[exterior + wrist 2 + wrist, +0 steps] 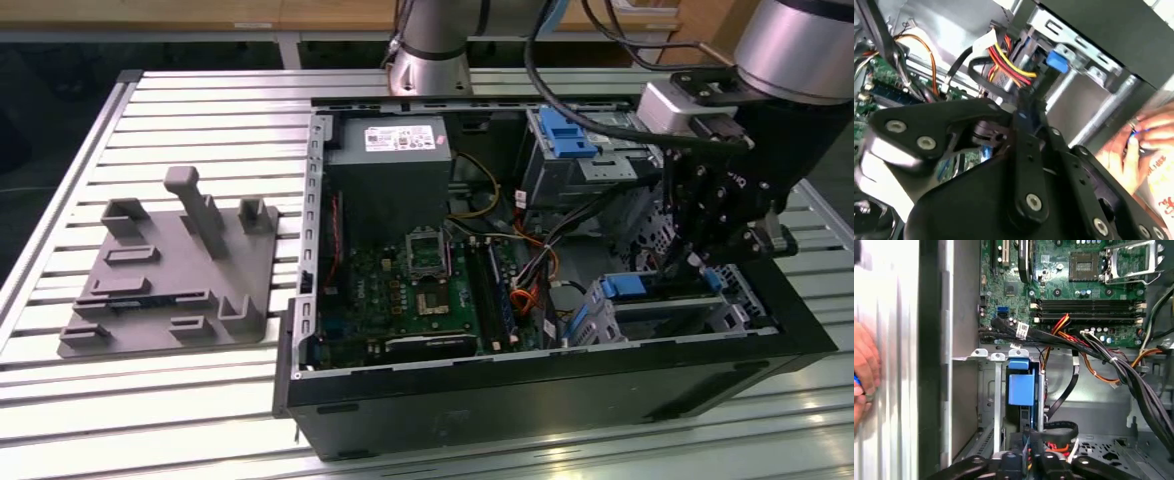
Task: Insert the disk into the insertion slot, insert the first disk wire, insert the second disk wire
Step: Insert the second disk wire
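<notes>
The disk sits inside the insertion slot (694,318), a silver perforated cage at the case's near corner on the exterior view's right. Its blue carrier end (627,288) (1018,385) shows between the cage rails (997,400). My black gripper (671,268) reaches down into the case right behind the disk. In the first wrist view the gripper (1027,457) stands close against the disk's end. A disk wire (1004,57) of red, yellow and black strands runs up to the gripper (1021,102), which is slightly open and not holding its plug. The same wire (1059,445) shows beside the fingers.
A thick black cable bundle (1114,365) crosses the case above the cage. The motherboard (414,280) and power supply (387,165) take up the case's left half. A taller bay with a blue latch (567,135) stands behind. A person's hand (864,372) (1134,145) rests outside the case wall. A grey fixture plate (167,270) lies on the table.
</notes>
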Controlling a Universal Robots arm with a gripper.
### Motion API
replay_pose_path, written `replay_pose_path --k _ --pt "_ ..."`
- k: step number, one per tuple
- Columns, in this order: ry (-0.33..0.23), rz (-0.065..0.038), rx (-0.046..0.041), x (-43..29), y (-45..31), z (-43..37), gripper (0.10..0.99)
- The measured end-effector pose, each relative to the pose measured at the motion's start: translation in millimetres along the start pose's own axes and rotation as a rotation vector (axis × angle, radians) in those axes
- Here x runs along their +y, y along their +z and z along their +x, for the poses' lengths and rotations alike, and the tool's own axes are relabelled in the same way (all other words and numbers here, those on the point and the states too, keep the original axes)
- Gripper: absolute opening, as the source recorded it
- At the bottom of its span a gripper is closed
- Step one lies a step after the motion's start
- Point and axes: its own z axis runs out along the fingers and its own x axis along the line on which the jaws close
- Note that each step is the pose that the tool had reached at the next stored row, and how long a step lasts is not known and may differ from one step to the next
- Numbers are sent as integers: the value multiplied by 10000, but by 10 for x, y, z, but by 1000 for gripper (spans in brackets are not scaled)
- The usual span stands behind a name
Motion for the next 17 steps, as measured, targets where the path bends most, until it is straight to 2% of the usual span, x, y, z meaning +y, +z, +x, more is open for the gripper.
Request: replay_pose_path --k 1,2,3,4,5,6,12,17 --pt "2 -1 -2 5 -39 5 216" --pt "2 0 -2 5 -69 9 275" --pt "1 -1 -2 6 -99 12 275" --pt "2 0 0 6 -142 17 333" --pt "4 0 -1 6 -186 22 333" --pt "5 0 0 5 -231 28 396" --pt "9 -1 0 -2 -487 58 396" --pt "8 -1 0 -3 -495 59 396"
